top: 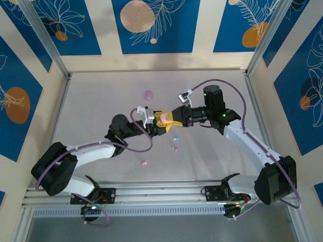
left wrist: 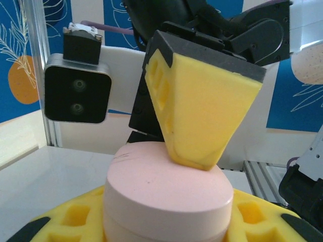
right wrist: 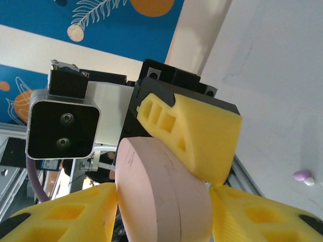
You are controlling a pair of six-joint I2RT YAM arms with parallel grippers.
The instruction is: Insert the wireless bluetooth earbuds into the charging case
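Left claw (left wrist: 164, 217) grips the pink case (left wrist: 166, 184) by its sides; right claw (right wrist: 164, 214) pinches it top and bottom. The lid looks shut, so best brace the body and lift gently at the seam. Earbuds (top: 175, 148) lie on the worktop (top: 101, 111), six o'clock from the case.

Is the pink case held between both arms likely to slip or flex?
The pink case looks rigid, so flexing seems unlikely. Its smooth, rounded shell may slip on the jaws. The seam around its rim suggests it could part if squeezed.
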